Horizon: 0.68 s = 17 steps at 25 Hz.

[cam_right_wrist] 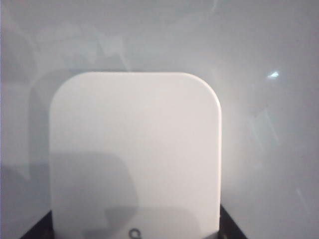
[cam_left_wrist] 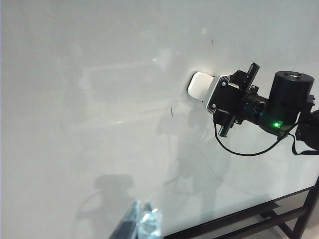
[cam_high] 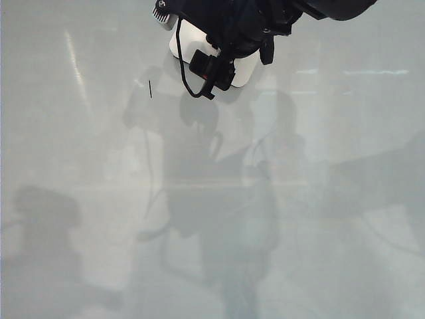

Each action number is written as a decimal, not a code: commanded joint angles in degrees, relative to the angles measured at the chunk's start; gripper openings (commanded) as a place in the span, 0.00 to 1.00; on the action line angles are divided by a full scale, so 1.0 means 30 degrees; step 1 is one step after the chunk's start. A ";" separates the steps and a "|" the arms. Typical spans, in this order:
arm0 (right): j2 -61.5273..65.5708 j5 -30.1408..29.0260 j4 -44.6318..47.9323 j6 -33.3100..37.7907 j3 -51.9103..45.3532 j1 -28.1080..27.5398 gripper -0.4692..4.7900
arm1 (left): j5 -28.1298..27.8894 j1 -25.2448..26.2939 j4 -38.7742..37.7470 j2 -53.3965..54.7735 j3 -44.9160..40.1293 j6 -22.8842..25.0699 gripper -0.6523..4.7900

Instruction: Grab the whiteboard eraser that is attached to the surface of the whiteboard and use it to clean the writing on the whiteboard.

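The whiteboard (cam_high: 80, 199) fills the exterior view. My right gripper (cam_high: 214, 66) reaches in at the top middle and is shut on the whiteboard eraser (cam_high: 180, 38), a white rounded block lying against the board. In the right wrist view the eraser (cam_right_wrist: 134, 154) fills the middle, with the right gripper (cam_right_wrist: 135, 235) clamping it between dark fingers (cam_right_wrist: 230, 226). Of the writing, only one short thin black stroke (cam_high: 150, 88) shows, just left of the eraser. The left wrist view shows this stroke (cam_left_wrist: 171, 113), the eraser (cam_left_wrist: 200, 85) and the right gripper (cam_left_wrist: 219, 97). My left gripper (cam_left_wrist: 144, 223) hovers away from the board, fingertips together, holding nothing.
A black metal frame (cam_left_wrist: 259, 214) runs along one edge of the whiteboard (cam_left_wrist: 75, 74) in the left wrist view. Shadows and reflections of the arms lie across the glossy board. A black cable (cam_high: 182, 73) loops beside the right gripper.
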 commanded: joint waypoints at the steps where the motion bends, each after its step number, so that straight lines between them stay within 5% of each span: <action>1: 0.0838 -0.0117 -0.1071 0.0816 -0.0007 -0.0197 0.40 | 0.0029 -0.0007 0.0102 0.0036 0.0051 0.0007 0.11; 17: 0.3534 -0.1501 0.2346 0.0816 0.0095 0.1056 0.39 | 0.0036 -0.0007 0.0102 0.0036 0.0051 0.0007 0.11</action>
